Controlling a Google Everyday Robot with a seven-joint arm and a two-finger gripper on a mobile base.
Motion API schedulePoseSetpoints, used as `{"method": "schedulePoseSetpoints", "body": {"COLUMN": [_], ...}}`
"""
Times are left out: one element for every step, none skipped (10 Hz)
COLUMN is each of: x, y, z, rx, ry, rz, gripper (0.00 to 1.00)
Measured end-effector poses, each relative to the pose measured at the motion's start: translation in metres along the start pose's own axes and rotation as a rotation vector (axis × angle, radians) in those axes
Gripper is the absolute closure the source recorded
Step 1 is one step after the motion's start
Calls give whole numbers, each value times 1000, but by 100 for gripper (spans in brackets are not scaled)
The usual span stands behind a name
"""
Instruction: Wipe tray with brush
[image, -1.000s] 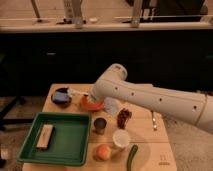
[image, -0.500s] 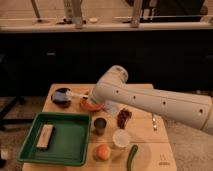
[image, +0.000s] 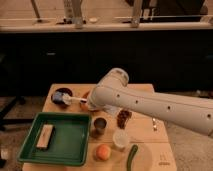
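Note:
The green tray (image: 71, 141) lies at the table's front left with a tan wooden block (image: 45, 136) in it. The white arm reaches in from the right. My gripper (image: 89, 103) sits at its end, above the back middle of the table and beyond the tray's far right corner. The brush (image: 74, 99) sticks out to the left from the gripper, which is shut on its thin white handle. Its white head hangs over a dark bowl (image: 60, 93). The arm's bulk hides most of the fingers.
An orange bowl (image: 85, 98) shows partly behind the gripper. Right of the tray stand a metal cup (image: 100, 125) and a white cup (image: 120, 138), with an orange fruit (image: 103, 152), a green vegetable (image: 132, 157) and a brown snack (image: 123, 118) nearby.
The arm has shifted a little, its right part lower. The brush stays held over the dark bowl.

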Motion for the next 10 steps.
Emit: {"method": "schedulePoseSetpoints", "body": {"x": [2,5,8,11,18,22,26,32,38,44], "y": [4,8,11,14,18,22,25,29,32,36], "z": [-2,-3,-4,-4,-7,-8,-9,-10,-11,-12], "rx": [-4,-9,-13,-17,-21,-26,-29,-33,-35,-40], "ry": [-2,-3,-2,-2,2,4,7,11,15,20], "rz": [-7,-10,-12,-13,-15,-17,-16,-15,-12,-9], "gripper": [100,100,100,100,100,100,100,100,100,100]}}
